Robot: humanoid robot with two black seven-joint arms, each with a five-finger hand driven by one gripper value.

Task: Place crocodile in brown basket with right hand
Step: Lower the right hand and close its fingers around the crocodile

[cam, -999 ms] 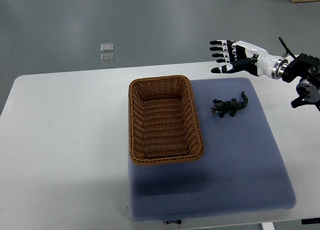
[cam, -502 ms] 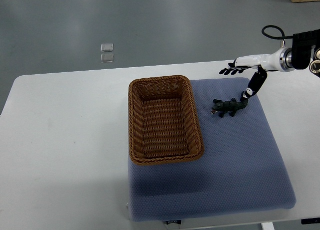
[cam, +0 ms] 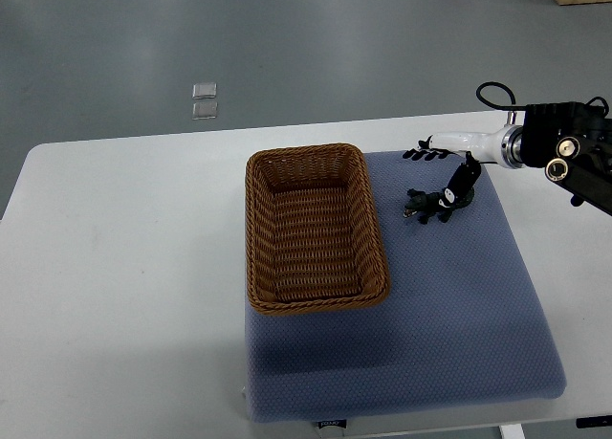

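A small dark green toy crocodile lies on the blue mat, a short way right of the brown wicker basket, which has nothing in it. My right hand comes in from the right edge and hovers over the crocodile's tail end. Its fingers are stretched out flat just beyond the toy. The thumb points down and touches or nearly touches the tail. The hand is open and the toy still rests on the mat. My left arm does not show.
The blue padded mat covers the right half of the white table, and the basket sits on the mat's left part. Two small clear squares lie on the grey floor beyond the table.
My right hand has turned palm down, dropped and moved left toward the crocodile, with the thumb now over its tail. Crocodile and basket have not moved.
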